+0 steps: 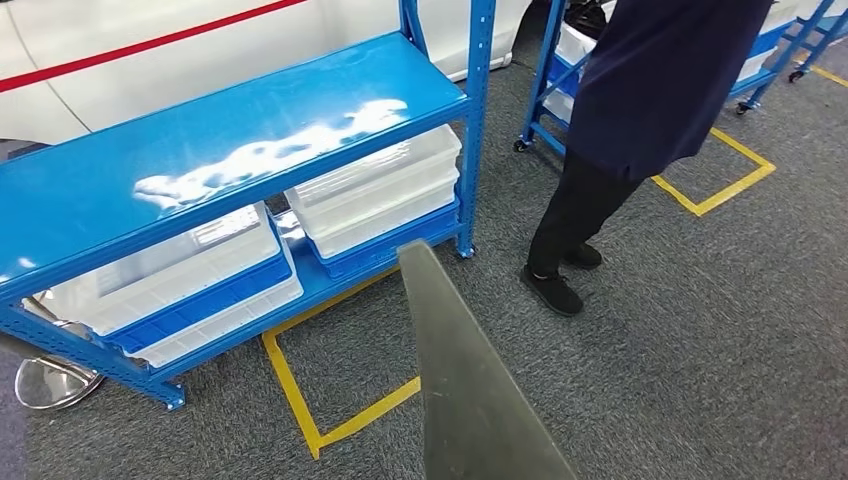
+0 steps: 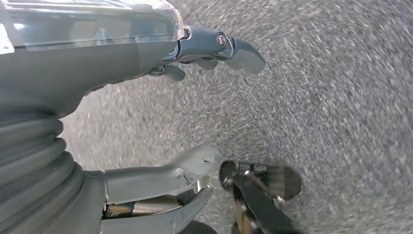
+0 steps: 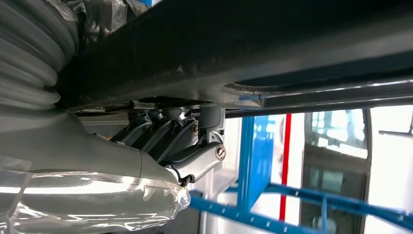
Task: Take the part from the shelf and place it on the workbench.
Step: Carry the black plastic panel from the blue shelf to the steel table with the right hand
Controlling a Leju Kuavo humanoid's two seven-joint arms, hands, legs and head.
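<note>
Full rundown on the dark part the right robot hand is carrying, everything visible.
The part is a long, flat, dark grey-green piece, matte, looking like metal or hard plastic. In the head view it rises from the bottom edge and tapers to a narrower, squared-off tip in front of the shelf. In the right wrist view it runs across as a dark bar with a lighter ridged edge and scuffed paint. The right robot hand grips it, fingers curled against its underside. How long it is cannot be told.

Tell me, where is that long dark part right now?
In the head view the long dark part juts up from the bottom edge, over the grey carpet, right of the blue shelf.
</note>
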